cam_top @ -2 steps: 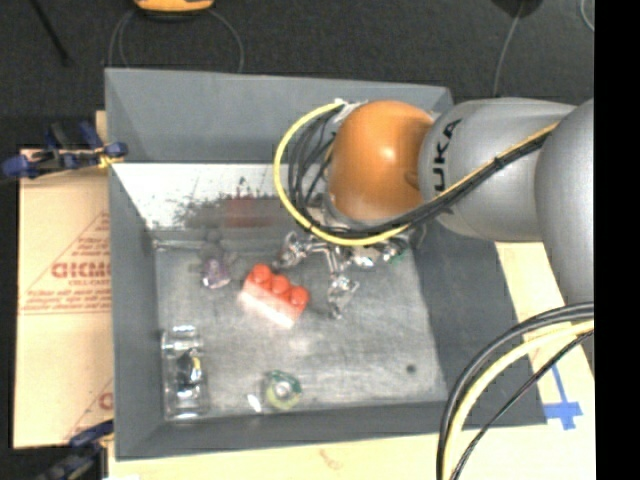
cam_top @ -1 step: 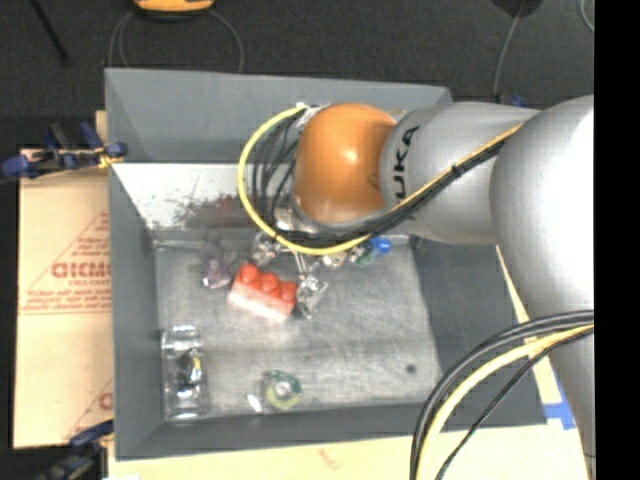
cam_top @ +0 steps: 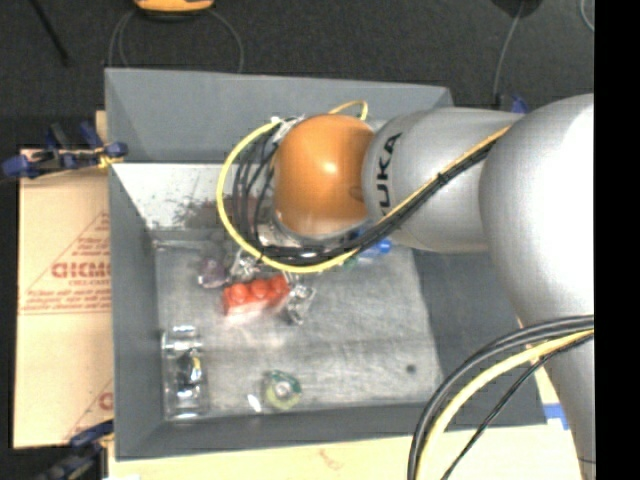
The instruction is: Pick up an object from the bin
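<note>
1. One silver robot arm reaches in from the right of the frame, its wrist under a rounded orange cover ringed with black and yellow cables.
2. Below that cover, at centre left of the frame, the end effector sits low in a grey metal bin, right at a small, lumpy red thing on the bin floor.
3. Whether the end effector is released or clenched cannot be told, since the wrist hides most of it.
4. Judging from this, the pick is at the approach or grasp stage: the red thing appears to rest on the floor, so closing securely and lifting it out are left to do.
5. Few other things lie nearby: a dull purplish piece just left of the red thing, a clear plastic item at lower left, a small round greenish thing at lower centre, and a bit of blue under the arm.
6. Bin floor: pale grey, scuffed, with dark specks toward its upper left corner.
7. Around the bin, at the top of the frame, is a dark speckled surface.
</note>
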`<state>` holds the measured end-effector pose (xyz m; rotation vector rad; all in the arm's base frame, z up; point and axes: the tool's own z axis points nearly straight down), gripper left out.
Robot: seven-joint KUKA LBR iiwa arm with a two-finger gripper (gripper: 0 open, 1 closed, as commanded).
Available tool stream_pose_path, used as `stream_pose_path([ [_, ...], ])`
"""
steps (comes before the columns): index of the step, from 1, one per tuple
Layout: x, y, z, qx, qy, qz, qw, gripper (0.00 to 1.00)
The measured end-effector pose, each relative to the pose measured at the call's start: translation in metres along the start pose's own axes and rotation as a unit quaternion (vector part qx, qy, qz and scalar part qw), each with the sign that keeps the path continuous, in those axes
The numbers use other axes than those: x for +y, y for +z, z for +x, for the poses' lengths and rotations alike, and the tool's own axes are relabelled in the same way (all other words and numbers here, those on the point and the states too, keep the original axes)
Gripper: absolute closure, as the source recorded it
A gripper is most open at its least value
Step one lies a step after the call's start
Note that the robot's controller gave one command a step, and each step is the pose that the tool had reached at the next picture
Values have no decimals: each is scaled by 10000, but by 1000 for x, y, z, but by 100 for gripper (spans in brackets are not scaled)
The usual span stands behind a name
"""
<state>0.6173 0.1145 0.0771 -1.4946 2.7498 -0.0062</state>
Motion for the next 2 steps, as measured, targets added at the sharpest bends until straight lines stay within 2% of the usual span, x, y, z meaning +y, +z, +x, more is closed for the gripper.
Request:
stream_pose_path([
  [1,-1,-3,-2,-26,17,7,10000,100],
  [2,-17,-140,2,-3,-437,5,9990,100],
])
